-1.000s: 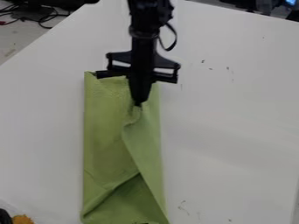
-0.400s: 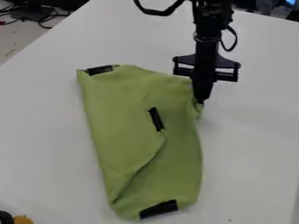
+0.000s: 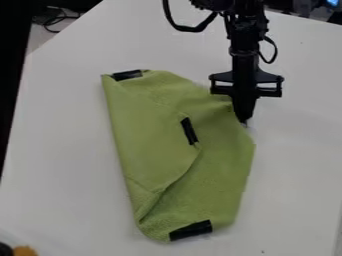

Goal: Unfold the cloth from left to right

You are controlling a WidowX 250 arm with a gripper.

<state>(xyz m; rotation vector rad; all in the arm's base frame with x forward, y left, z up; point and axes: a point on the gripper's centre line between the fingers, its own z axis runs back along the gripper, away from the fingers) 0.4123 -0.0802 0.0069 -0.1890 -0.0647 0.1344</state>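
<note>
Black gripper [image 3: 244, 120] hangs at the upper right of the camera view, its narrow fingers pointing down and shut on the right edge of the green cloth [image 3: 160, 135]. The cloth lies at a slant across the middle of the table, partly folded over itself. A loose flap edge curves from its centre down to the lower left. Black strips mark the cloth at the top left [image 3: 127, 75], the centre [image 3: 189, 131] and the bottom [image 3: 191, 230]. The fingertips cover the spot where they meet the cloth.
The white table [image 3: 60, 150] extends around the cloth on all sides. An orange object [image 3: 25, 251] sits at the bottom left corner. Cables [image 3: 55, 17] lie beyond the table at the upper left.
The gripper has moved right, and the cloth's right side has come with it, spreading wider. Black strips have come into sight. Most recently the whole cloth has shifted slightly right.
</note>
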